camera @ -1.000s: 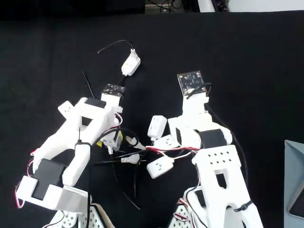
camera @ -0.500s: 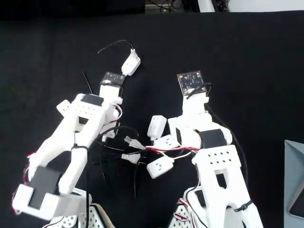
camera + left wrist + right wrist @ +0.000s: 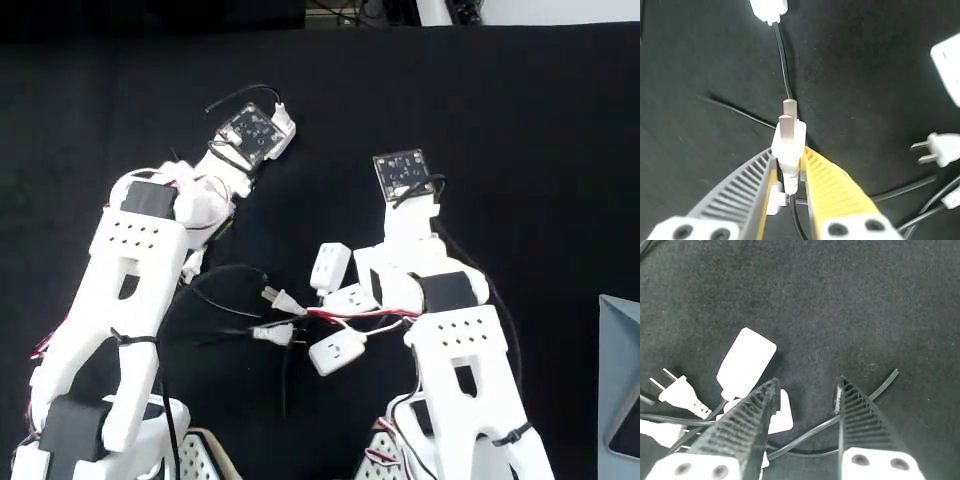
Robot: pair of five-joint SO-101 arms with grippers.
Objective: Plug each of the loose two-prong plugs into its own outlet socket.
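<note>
No text, number, label or sign can be read on any surface. The circuit board on the left arm's wrist (image 3: 250,131) and the circuit board on the right arm's wrist (image 3: 403,172) bear pale specks, too small to tell whether they are print.

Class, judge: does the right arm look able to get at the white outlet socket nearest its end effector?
Probably yes. The right end effector is open just beside the outlet socket, whose top is uncovered; a black cable lies close but not over it.
</note>
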